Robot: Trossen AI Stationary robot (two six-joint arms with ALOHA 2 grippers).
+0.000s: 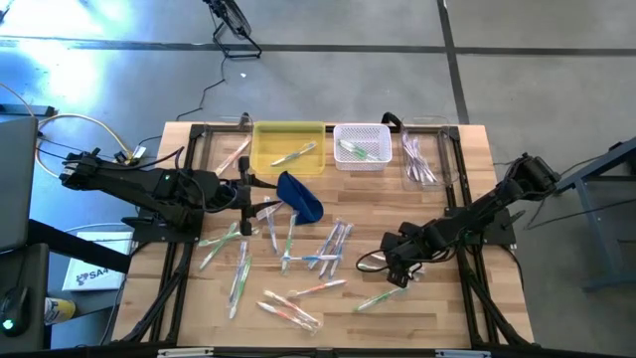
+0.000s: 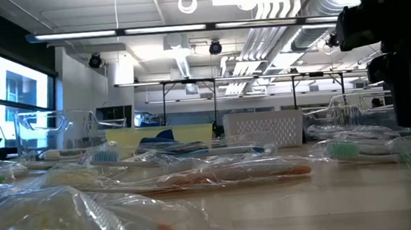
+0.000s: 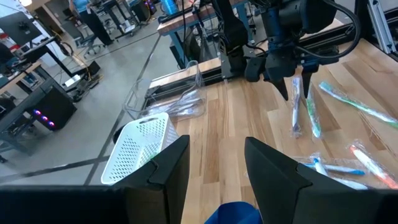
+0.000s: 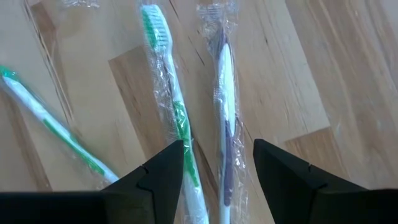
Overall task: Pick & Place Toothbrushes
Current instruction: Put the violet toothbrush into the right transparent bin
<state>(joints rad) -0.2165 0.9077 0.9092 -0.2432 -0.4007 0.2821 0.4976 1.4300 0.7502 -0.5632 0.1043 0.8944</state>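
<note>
With fingers spread and empty, the right gripper (image 4: 214, 163) is hovering over a purple-accented wrapped toothbrush (image 4: 225, 124) lying on the table (image 4: 298, 74), probably light, slippery, best pinched mid-handle.

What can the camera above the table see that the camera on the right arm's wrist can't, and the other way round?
Only the high view shows the yellow bin, the white basket, the dark blue pouch and both arms. Only the right wrist view shows the clear wrappers on a green toothbrush and a purple toothbrush by the open right gripper. Both show toothbrushes on the wooden table.
</note>
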